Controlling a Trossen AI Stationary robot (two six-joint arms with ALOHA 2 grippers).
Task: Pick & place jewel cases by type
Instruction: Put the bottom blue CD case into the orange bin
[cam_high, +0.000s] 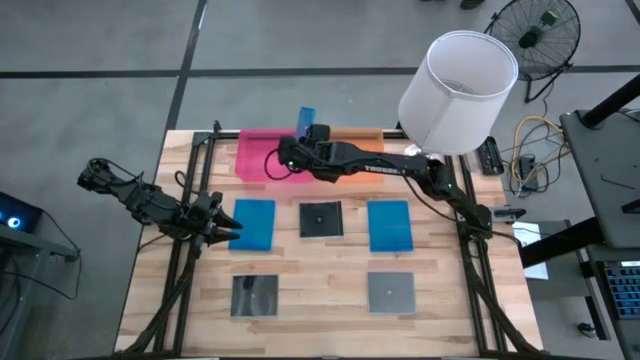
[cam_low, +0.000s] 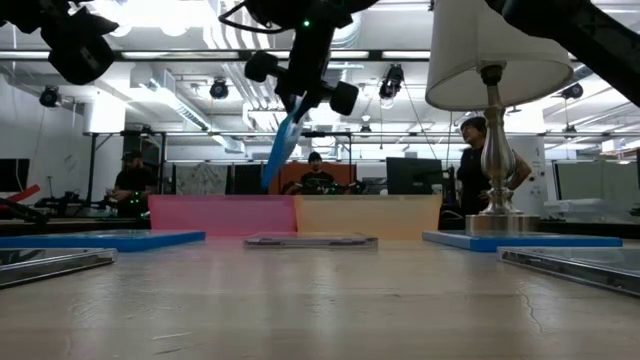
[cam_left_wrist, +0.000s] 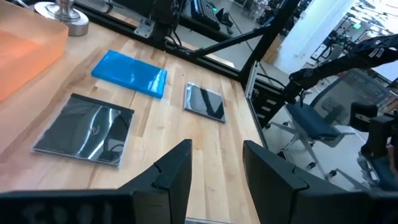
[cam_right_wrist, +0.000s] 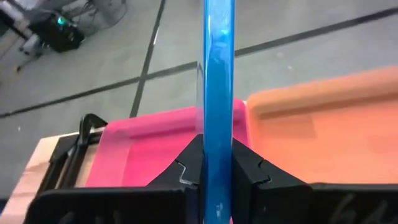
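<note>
A bright blue jewel case (cam_right_wrist: 218, 93) hangs above the pink tray (cam_high: 262, 150), which sits beside an orange tray (cam_high: 368, 140). Two more blue cases (cam_high: 254, 224) and three glossy dark grey cases (cam_high: 321, 218) lie on pale wood table (cam_high: 320, 320).

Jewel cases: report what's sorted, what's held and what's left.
Nothing visibly lies in the pink tray or orange tray yet. The right gripper holds one blue case on edge above the pink tray. Five remain on the table: two blue, three dark. The left gripper waits, open.
</note>
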